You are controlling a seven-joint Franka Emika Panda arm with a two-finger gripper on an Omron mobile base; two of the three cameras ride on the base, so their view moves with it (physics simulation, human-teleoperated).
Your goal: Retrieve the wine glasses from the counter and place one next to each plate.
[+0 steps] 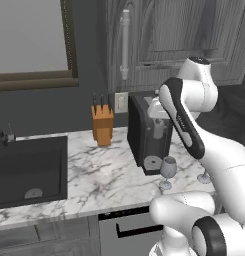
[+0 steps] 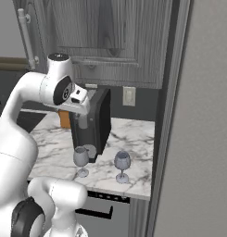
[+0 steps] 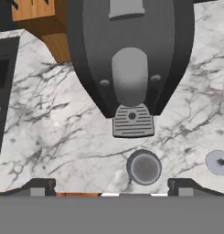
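Wine glasses (image 2: 81, 159) (image 2: 122, 165), 2, upright on counter (image 1: 104, 175) before coffee machine (image 2: 94, 122); end effector (image 3: 111, 185) wide, empty

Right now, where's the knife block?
The knife block stands on the counter against the back wall, between the sink and the coffee machine.

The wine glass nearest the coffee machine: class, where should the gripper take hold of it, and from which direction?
Probably at the bowl or upper stem of this wine glass, coming from above. It stands upright on the counter, and the open gripper looks straight down on it. The coffee machine crowds the rear, the other glass stands apart, so descend vertically.
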